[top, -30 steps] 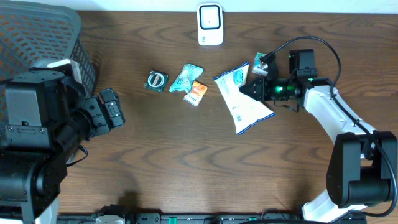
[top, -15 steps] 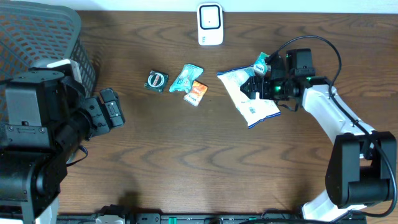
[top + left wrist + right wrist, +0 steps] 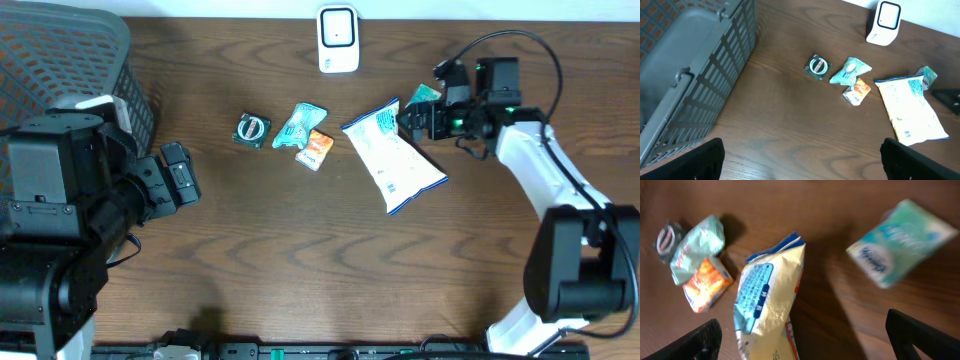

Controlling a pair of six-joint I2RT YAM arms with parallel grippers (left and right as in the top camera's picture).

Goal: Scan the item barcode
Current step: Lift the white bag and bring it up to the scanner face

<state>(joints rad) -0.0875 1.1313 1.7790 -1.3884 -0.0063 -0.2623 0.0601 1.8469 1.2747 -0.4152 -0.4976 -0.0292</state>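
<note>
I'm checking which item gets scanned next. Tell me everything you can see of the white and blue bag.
The white and blue bag is a glossy film pouch, cream-white with blue edges and a teal printed panel. It lies slightly puffed on the wooden table, slanting diagonally in the overhead view. The open right gripper sits at its upper right corner, not gripping it.

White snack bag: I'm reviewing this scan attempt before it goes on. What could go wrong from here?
1. The white bag lies flat on the table, apart from the scanner, and the right gripper is open and holds nothing; a grasp on its thin edge could slip.
2. The small teal packet lies right beside that gripper, so a reach for the bag might knock or catch it.
</note>
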